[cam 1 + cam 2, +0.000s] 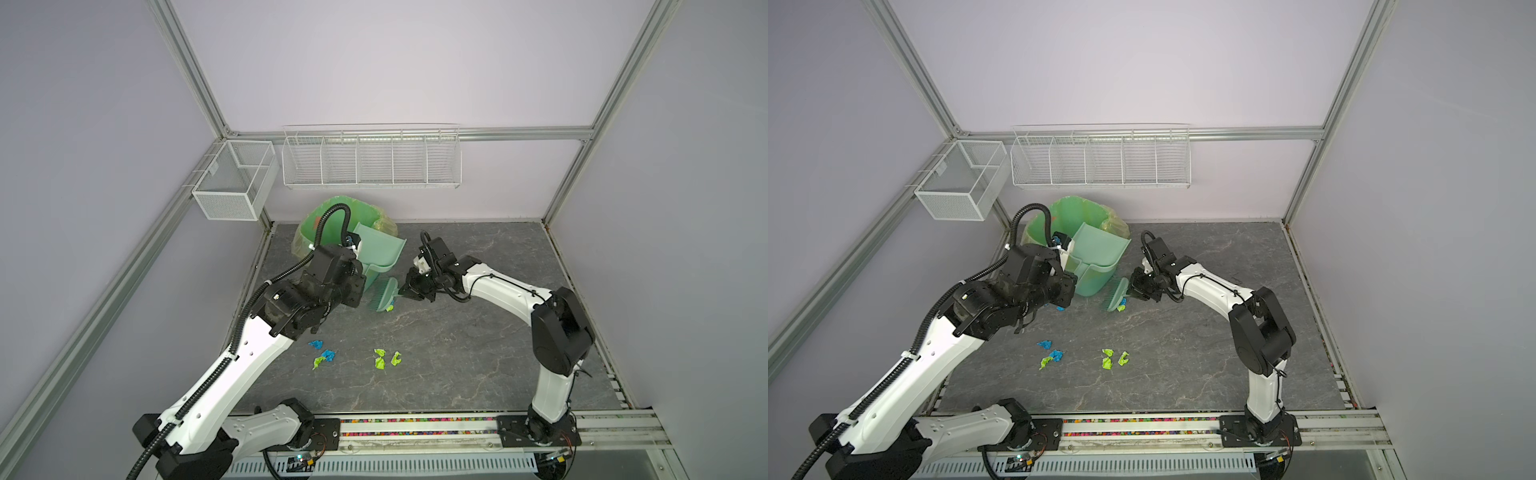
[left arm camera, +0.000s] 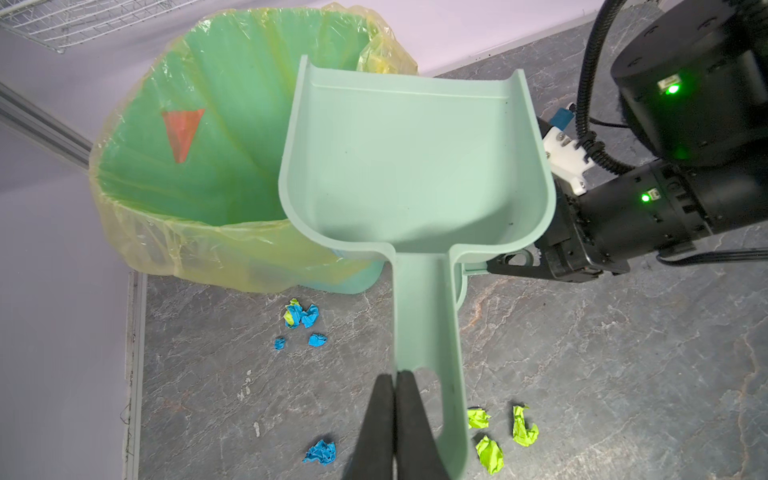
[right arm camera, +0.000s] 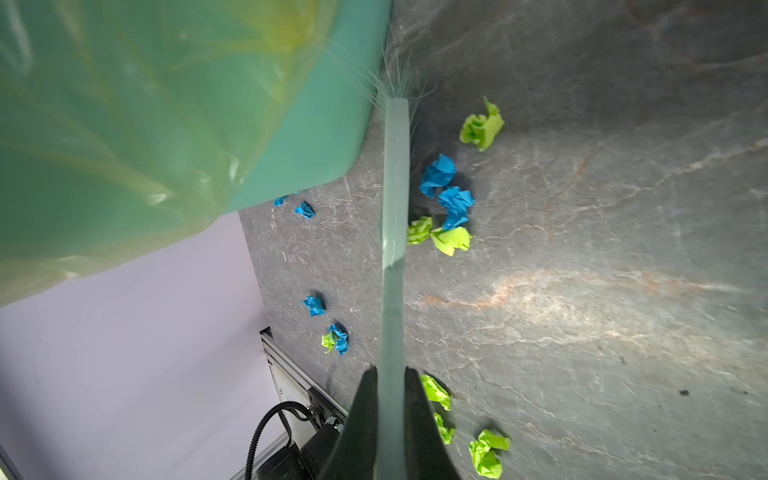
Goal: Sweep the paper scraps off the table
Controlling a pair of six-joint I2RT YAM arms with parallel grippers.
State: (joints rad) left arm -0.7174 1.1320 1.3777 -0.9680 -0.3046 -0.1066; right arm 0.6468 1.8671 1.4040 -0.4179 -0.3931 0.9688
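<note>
Beside the bin (image 2: 232, 124), left pincer (image 2: 395, 374) seemingly tight on dustpan (image 2: 415, 166), right pincer (image 3: 390, 370) tight on brush (image 3: 395, 166).

Left claw (image 2: 395, 376) pinched closed, arm (image 1: 232, 374) stretched forward — right claw (image 3: 390, 374) pinched closed, elbow (image 1: 561, 332) high, forearm (image 1: 498, 286) angled leftward.

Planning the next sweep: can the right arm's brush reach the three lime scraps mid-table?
Probably yes: only bare table lies between the brush and those scraps; the dustpan is held clear.

Blue, lime paper scraps (image 1: 379, 363) across table (image 1: 478, 353)
</note>
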